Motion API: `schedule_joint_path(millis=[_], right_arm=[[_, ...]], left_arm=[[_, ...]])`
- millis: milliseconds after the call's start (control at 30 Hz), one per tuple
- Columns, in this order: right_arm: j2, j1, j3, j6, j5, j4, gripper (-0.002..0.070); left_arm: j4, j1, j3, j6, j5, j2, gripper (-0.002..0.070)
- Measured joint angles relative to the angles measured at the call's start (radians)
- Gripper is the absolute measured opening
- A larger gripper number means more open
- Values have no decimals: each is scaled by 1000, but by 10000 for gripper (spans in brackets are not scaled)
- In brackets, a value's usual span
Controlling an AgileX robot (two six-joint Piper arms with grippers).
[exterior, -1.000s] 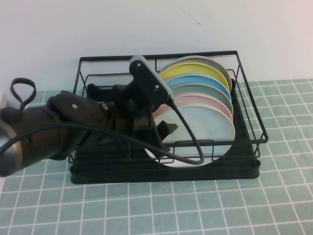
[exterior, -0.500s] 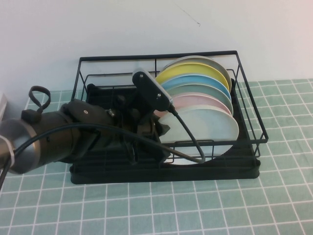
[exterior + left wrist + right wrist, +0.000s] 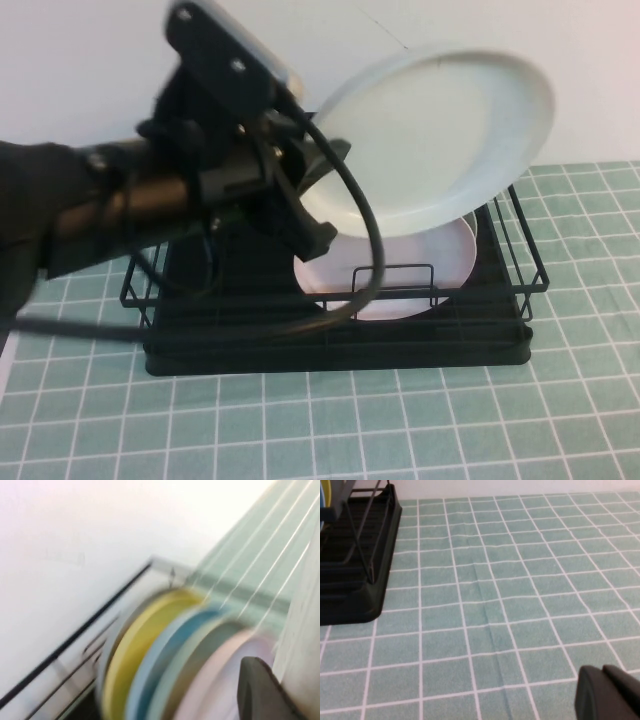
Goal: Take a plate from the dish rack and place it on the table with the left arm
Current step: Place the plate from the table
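Observation:
My left gripper (image 3: pixel 322 190) is shut on the left rim of the very pale blue-white plate (image 3: pixel 430 140) and holds it tilted, high above the black wire dish rack (image 3: pixel 500 340). In the left wrist view the picture is blurred; one dark finger (image 3: pixel 257 690) lies against the held plate (image 3: pixel 305 645). The green tiled table (image 3: pixel 400 420) lies in front of the rack. My right gripper (image 3: pixel 612 692) is shut and empty, low over the table to the right of the rack (image 3: pixel 355 570).
A pale pink plate (image 3: pixel 400 275) stands at the front of the rack below the lifted plate. Behind it the left wrist view shows the pink (image 3: pixel 215 680), grey-green, blue (image 3: pixel 160 670) and yellow (image 3: pixel 135 650) plates. A white wall stands behind the rack.
My left gripper has lifted the pale plate up out of the rack and towards the camera. The pink plate is now the front one in the rack.

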Motion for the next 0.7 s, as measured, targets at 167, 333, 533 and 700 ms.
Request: schedule_joint_path(millis=[167,333,533,700], right_arm=[[0,0,0,0,0,0,-2],[0,0,0,0,0,0,-2],[0,0,0,0,0,0,-2],[0,0,0,0,0,0,-2]], left_arm=[[91,7,0,-301,148,-131,95],[318,62,0,-731,366,-163,95],[508,128,2,-983,672,-106,95],[537,140,2,-1022,812,-1,95]])
